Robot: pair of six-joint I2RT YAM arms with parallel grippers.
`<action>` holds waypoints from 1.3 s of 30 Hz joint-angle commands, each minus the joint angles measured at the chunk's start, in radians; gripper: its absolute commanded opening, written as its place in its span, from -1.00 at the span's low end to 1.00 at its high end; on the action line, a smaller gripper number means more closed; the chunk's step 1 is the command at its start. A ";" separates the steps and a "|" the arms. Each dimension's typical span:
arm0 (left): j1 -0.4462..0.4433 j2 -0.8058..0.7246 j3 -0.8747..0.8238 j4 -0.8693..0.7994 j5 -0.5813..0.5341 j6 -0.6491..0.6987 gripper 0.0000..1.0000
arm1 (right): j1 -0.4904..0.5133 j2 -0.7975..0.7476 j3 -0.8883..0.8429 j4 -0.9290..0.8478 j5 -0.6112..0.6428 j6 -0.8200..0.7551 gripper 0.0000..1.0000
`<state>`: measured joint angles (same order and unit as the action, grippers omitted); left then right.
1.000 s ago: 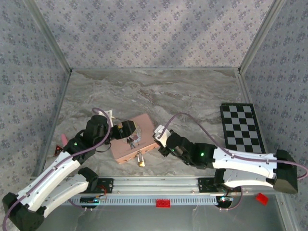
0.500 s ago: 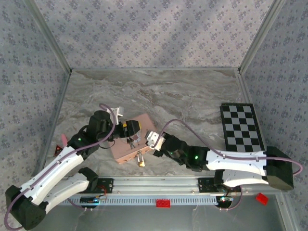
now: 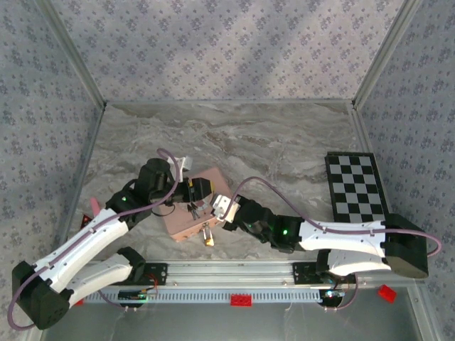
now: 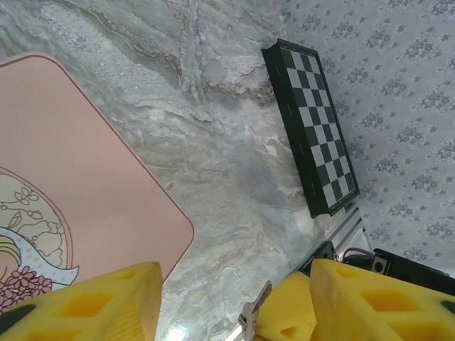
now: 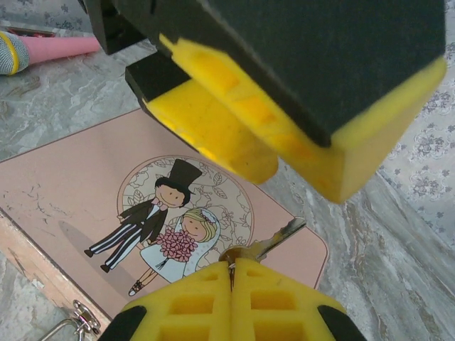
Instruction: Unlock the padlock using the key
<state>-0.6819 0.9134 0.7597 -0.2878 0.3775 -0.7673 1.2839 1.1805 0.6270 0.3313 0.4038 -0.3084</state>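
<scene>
The pink box (image 3: 186, 222) lies at the table's near left, its lid showing a cartoon wedding couple (image 5: 160, 224). The small brass padlock (image 3: 207, 238) hangs at its front edge. My right gripper (image 5: 231, 268) is shut on the head of the grey key (image 5: 274, 241), whose blade points up and away over the box's corner. In the top view that gripper (image 3: 221, 207) sits at the box's right edge. My left gripper (image 3: 200, 190) hovers over the box, open. Its yellow pads (image 4: 85, 302) straddle the key (image 4: 254, 316) without touching it.
A folded chessboard (image 3: 357, 188) lies at the right, also seen from the left wrist (image 4: 313, 128). A pink cone-shaped piece (image 3: 92, 207) rests by the left wall. Two red blocks (image 3: 240, 300) sit on the front rail area. Patterned walls enclose the marble table (image 3: 270, 142).
My left arm has swung right across the box towards the right gripper, its jaws narrowing. My right gripper has moved left with the key, up to the box's right edge.
</scene>
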 commanded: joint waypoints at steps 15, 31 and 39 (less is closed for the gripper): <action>-0.026 0.061 0.058 -0.002 0.027 0.037 -0.34 | 0.000 0.020 0.032 0.052 -0.005 -0.015 -1.00; -0.039 0.069 0.064 0.021 0.007 0.009 -1.00 | 0.011 0.005 0.034 0.047 0.060 0.009 -1.00; -0.038 0.055 0.096 -0.012 -0.206 0.006 -1.00 | -0.002 -0.081 0.085 -0.139 0.132 0.274 -0.24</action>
<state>-0.7204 0.9829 0.8082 -0.2901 0.2935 -0.7609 1.2892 1.1461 0.6624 0.2710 0.4805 -0.1871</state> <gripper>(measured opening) 0.062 0.362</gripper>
